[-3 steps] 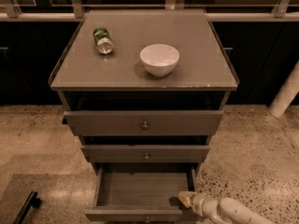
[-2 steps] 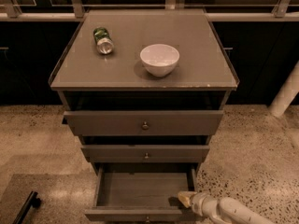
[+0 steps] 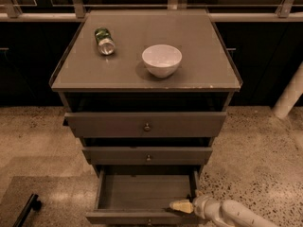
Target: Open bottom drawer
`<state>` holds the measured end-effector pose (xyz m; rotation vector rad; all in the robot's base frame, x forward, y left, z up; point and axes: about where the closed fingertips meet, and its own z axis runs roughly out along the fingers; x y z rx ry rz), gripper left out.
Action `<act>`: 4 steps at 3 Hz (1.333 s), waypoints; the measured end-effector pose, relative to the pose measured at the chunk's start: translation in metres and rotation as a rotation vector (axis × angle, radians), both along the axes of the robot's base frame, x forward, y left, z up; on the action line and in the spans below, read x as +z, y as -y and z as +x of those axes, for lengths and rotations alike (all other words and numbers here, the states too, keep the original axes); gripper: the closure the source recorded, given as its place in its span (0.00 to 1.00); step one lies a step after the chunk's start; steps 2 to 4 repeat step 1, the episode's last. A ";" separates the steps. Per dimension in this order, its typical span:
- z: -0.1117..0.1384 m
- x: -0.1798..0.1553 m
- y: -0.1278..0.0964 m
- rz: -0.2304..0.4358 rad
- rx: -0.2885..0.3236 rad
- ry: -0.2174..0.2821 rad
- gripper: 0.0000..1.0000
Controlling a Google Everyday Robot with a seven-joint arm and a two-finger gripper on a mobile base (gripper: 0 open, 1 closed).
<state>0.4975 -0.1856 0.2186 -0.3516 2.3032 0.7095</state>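
Note:
The bottom drawer point(image 3: 142, 193) of the grey cabinet stands pulled out, its empty inside showing, with its small round knob point(image 3: 149, 221) at the lower frame edge. My gripper point(image 3: 182, 205) reaches in from the lower right on a white arm and sits at the drawer's front right corner, just inside the front panel. Above it are the middle drawer front point(image 3: 147, 155) and the tall top drawer front point(image 3: 146, 124), both slightly out.
On the cabinet top point(image 3: 208, 65) lie a green can point(image 3: 104, 40) on its side and a white bowl point(image 3: 162, 59). A white post point(image 3: 289, 96) stands at right. A black bar point(image 3: 26, 211) lies on the speckled floor at lower left.

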 end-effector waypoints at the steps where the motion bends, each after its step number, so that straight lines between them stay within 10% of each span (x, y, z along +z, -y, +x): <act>1: 0.000 0.000 0.000 0.000 0.000 0.000 0.00; 4: 0.000 0.000 0.000 0.000 0.000 0.000 0.00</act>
